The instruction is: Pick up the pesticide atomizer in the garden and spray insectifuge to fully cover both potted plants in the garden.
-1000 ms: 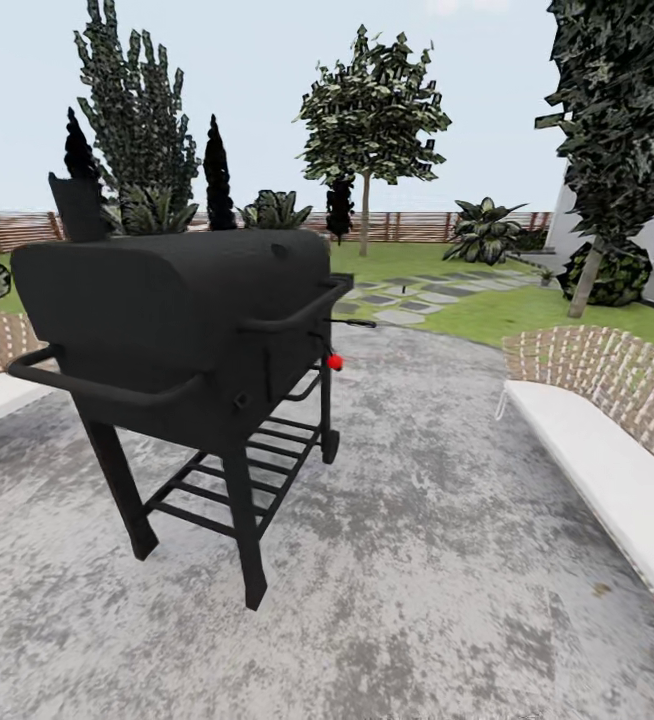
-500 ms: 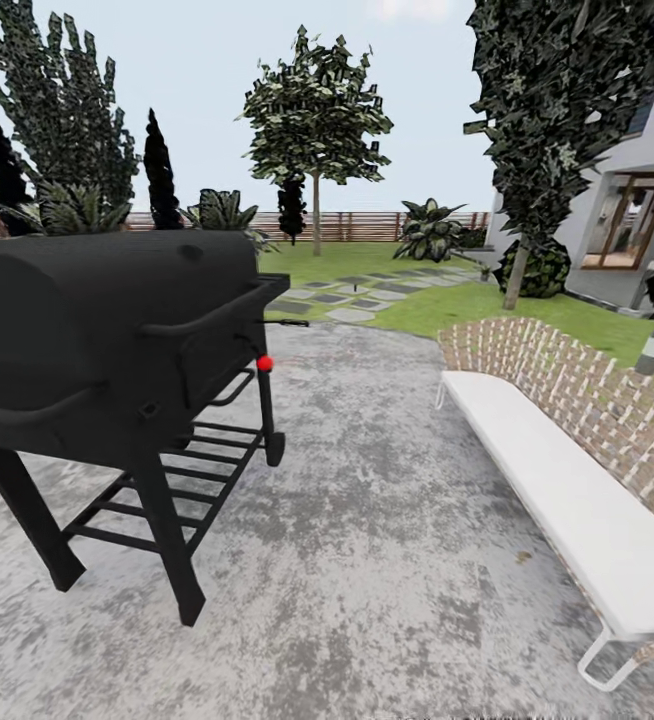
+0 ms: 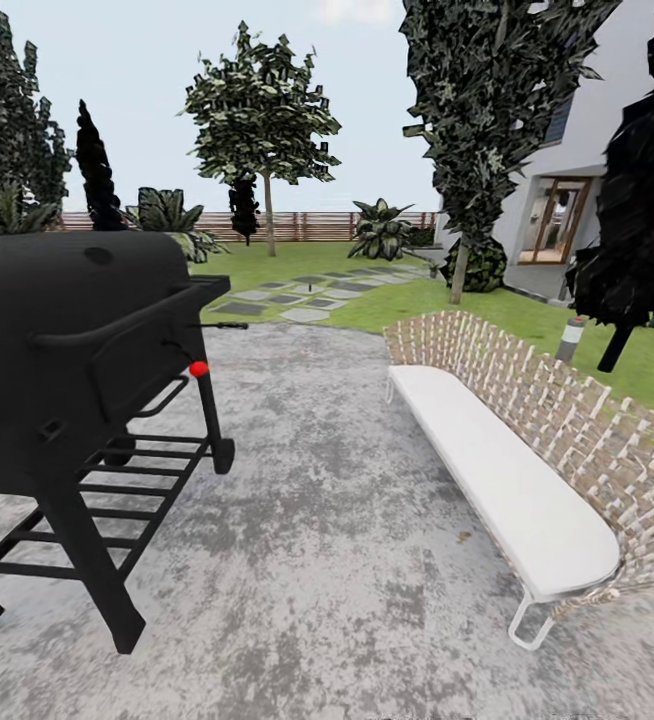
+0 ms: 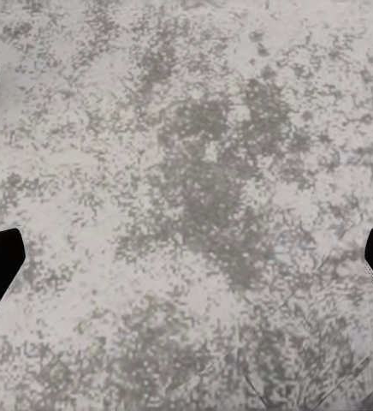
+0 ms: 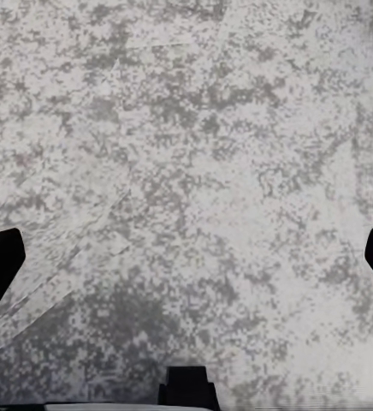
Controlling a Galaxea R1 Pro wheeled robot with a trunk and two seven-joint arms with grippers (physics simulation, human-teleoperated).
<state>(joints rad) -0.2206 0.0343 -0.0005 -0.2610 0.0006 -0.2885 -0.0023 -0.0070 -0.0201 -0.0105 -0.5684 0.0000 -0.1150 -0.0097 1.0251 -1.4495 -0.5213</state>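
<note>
Over mottled grey stone paving (image 3: 367, 520), both your grippers point down, fingers spread wide.
Beyond the black barrel grill (image 3: 67, 340), green lawn (image 3: 437, 300) meets the brown slatted fence (image 3: 307, 226).

green garden lawn (image 3: 407, 300), grey stepping slabs, slat fence

A black barbecue grill (image 3: 77, 380) stands on mottled grey paving (image 3: 347, 560) opposite a white-cushioned wicker bench (image 3: 512, 480), near a white house (image 3: 567, 200).

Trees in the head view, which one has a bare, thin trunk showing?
The leafy tree at the lawn's centre, before the fence: its slim pale trunk shows, while the dark cypresses are foliage throughout.
</note>
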